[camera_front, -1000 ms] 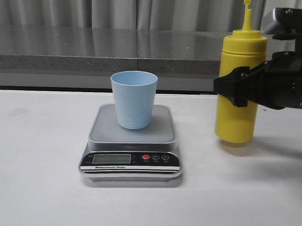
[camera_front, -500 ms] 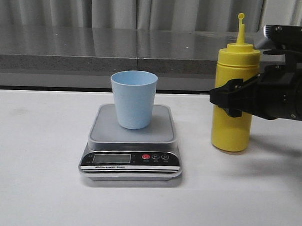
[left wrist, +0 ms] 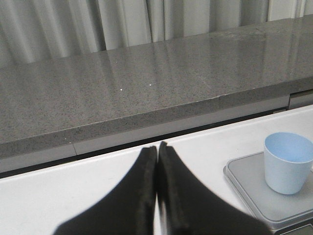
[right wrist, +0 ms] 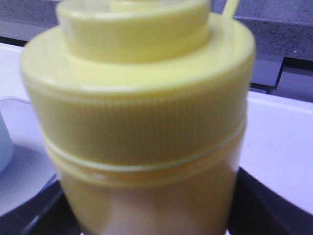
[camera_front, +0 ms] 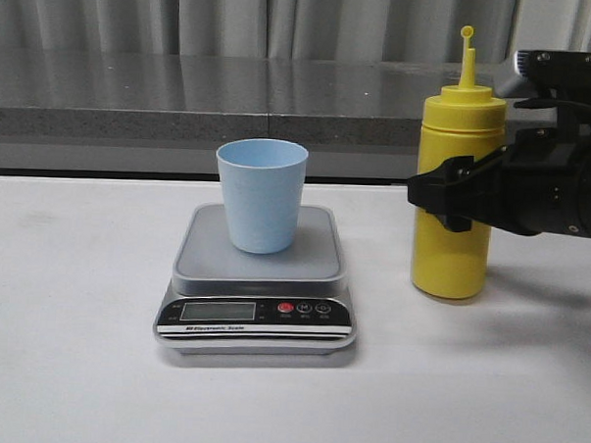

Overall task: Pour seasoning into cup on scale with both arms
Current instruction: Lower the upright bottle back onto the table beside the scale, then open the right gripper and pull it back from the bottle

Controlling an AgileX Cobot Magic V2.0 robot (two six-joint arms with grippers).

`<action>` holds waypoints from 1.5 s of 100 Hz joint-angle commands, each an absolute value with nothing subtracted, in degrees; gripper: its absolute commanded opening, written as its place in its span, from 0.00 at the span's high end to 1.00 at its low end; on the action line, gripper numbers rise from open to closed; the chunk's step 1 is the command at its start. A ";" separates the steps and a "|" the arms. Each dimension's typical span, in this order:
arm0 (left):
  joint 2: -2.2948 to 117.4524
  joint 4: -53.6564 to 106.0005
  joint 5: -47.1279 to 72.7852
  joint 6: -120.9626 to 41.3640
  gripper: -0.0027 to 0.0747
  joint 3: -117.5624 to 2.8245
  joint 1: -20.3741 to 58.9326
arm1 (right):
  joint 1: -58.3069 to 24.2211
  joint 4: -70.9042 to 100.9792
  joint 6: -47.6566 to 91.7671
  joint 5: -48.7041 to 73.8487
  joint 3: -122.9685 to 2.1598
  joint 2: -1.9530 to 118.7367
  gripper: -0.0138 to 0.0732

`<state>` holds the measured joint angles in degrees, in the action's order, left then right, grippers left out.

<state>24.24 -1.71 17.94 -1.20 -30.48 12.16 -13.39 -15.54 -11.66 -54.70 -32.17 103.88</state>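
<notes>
Two arms are mine to run, but only the right tool (camera_front: 444,201) is engaged: its black fingers sit on either side of the seasoning bottle (camera_front: 456,194), pinching it about mid-height, and in the right wrist view the yellow body (right wrist: 146,147) fills the space between them. That bottle stands upright on the white worktop (camera_front: 73,369), its base apparently down on the surface, long axis vertical, nozzle with the small cap on its stalk pointing straight up. To the robot's left of it, near but clearly apart, the pale blue cup (camera_front: 261,195) stands upright on the platform of the scale (camera_front: 258,279), mouth open to the ceiling. So the relation I have to work with is sideways: the cup lies to the left of my right tool, and the bottle's axis would need to tip toward that side for the nozzle to come over the rim. My left tool (left wrist: 157,166) is outside the front view; its wrist camera shows both fingers pressed together on nothing, with the cup (left wrist: 287,169) and scale off to its right, well apart. I judge the right arm far nearer, and the cap likely wants the left tool first.
</notes>
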 commanded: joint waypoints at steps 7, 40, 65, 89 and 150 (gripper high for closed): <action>24.65 -1.70 13.29 -0.60 0.99 -32.08 12.01 | -13.05 -15.98 -11.20 -59.62 -33.32 101.77 0.15; 24.65 -1.70 13.29 -0.60 0.99 -32.08 12.01 | -13.05 -15.44 -11.20 -59.62 -33.20 101.64 0.15; 24.65 -1.70 13.29 -0.60 0.99 -32.08 12.01 | -13.05 -14.72 -11.20 -60.47 -30.96 101.38 0.15; 24.65 -1.70 13.29 -0.60 0.99 -32.08 12.01 | -13.05 -13.93 -11.20 -62.77 -28.20 101.33 0.15; 24.65 -1.70 13.29 -0.60 0.99 -32.08 12.01 | -13.05 -9.58 -11.20 -63.82 -16.74 89.13 0.15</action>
